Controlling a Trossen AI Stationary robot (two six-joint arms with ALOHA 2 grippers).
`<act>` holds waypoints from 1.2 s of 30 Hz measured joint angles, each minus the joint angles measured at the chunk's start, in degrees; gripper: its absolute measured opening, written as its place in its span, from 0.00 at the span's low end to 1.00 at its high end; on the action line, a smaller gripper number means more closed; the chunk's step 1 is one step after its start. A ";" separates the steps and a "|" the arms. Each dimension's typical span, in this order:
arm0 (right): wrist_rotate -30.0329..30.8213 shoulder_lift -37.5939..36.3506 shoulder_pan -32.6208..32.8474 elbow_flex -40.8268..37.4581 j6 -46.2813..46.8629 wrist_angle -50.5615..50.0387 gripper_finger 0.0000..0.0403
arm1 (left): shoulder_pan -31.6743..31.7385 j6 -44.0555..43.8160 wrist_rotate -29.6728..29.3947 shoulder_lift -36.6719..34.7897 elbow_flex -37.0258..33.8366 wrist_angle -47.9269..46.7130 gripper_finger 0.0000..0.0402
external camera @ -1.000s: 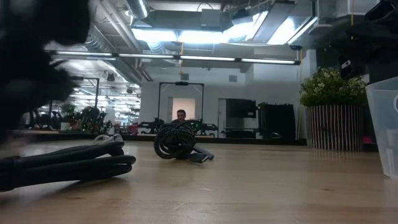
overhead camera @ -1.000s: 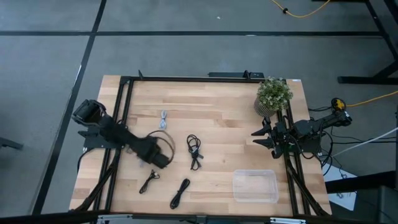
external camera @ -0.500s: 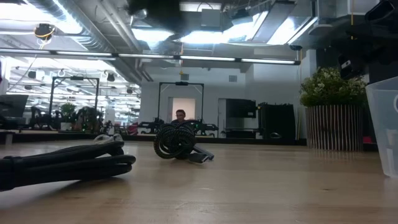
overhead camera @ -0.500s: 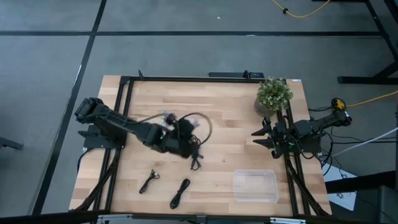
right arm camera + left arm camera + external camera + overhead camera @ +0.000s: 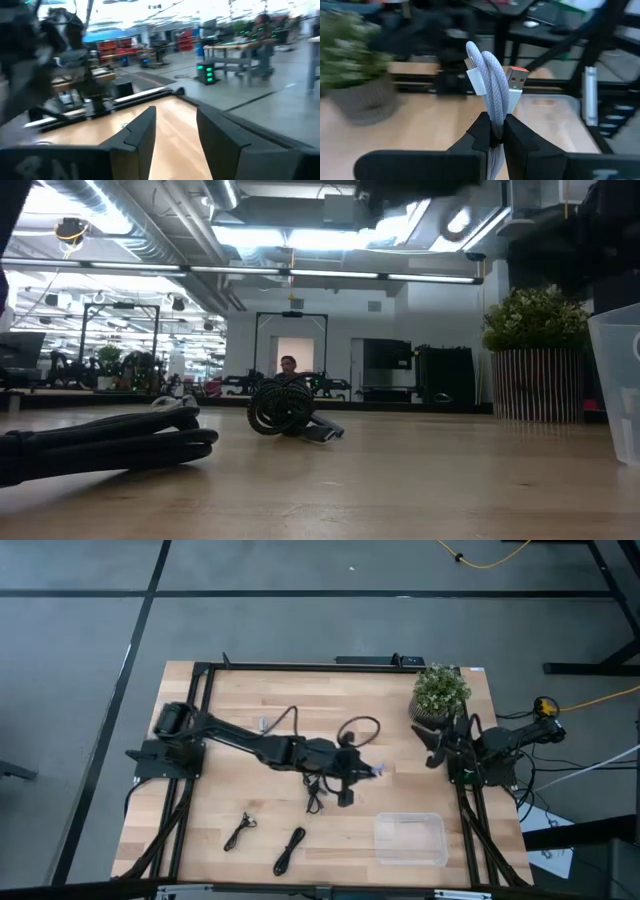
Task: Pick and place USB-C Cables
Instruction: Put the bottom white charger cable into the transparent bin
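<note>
one pale grey-white braided usb-c cable bundle is pinched low down between the closed fingers of the left end effector, carried above the middle of the light wooden worktop and not yet over the clear plastic rectangular bin near the front right. three thin black cable bundles remain on the wood: one just beside the left arm's wrist, two towards the front left. the right end effector waits at the right edge by the small potted green plant, its fingers partly open and empty.

the likely trouble is the grip itself. the fingers hold only the bottom of a tall folded loop, so it could slide or unfold in transit, and a trailing plug might catch the bin's rim and leave the cable draped over the wall. a low sweep could also drag the black bundle beside the wrist.
</note>
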 joint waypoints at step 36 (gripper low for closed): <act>-0.61 -0.01 0.00 0.27 5.62 -11.27 0.36 | -2.83 -11.69 20.51 30.66 37.48 -12.27 0.20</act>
